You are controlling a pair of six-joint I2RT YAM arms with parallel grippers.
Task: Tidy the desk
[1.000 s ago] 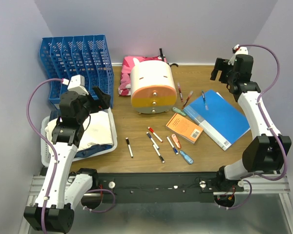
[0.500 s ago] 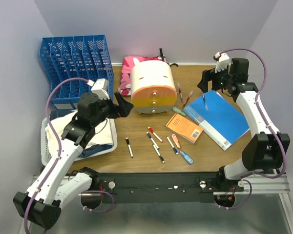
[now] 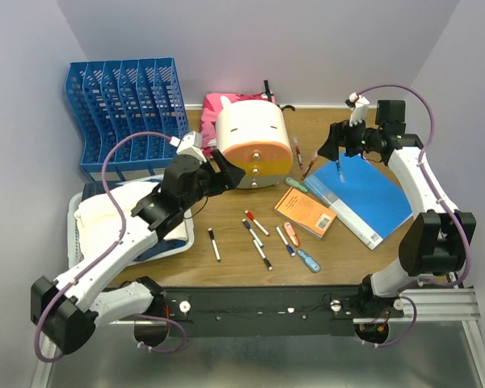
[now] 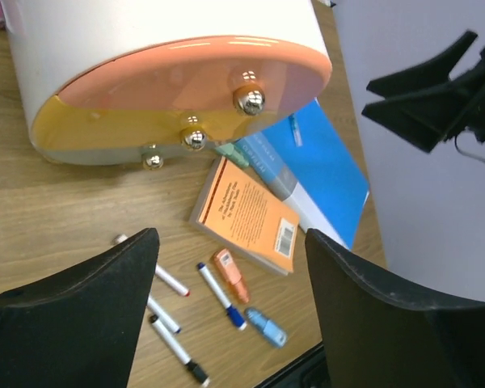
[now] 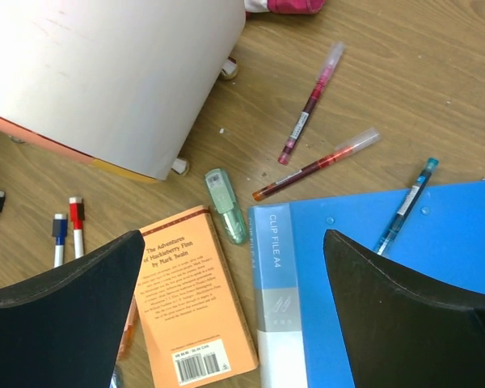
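The brown wood desk [image 3: 226, 271] holds a white-and-orange drawer unit [image 3: 250, 145], an orange book [image 3: 305, 212], a blue clip file [image 3: 368, 198] and several markers [image 3: 255, 233]. My left gripper [image 3: 226, 171] is open and empty, hovering just left of the drawer unit's front. In the left wrist view [image 4: 230, 238] it looks down on the drawer unit [image 4: 170, 73], book [image 4: 246, 214] and markers [image 4: 221, 295]. My right gripper [image 3: 335, 147] is open and empty above the file's far-left corner. In the right wrist view [image 5: 233, 236] it hovers over the book [image 5: 194, 299] and file [image 5: 388, 291].
A blue file rack [image 3: 125, 101] stands back left. A white tray with cloth [image 3: 137, 222] sits front left, and a pink item [image 3: 218, 121] lies behind the drawer unit. Red pens [image 5: 311, 101], a blue pen [image 5: 406, 204] and a green correction tape [image 5: 226, 204] lie near the file. Orange [image 4: 229, 275] and blue [image 4: 267, 326] correction tapes lie by the markers.
My left arm has swung right from above the tray to the drawer unit's front. My right gripper has moved left from the back right corner to over the file.
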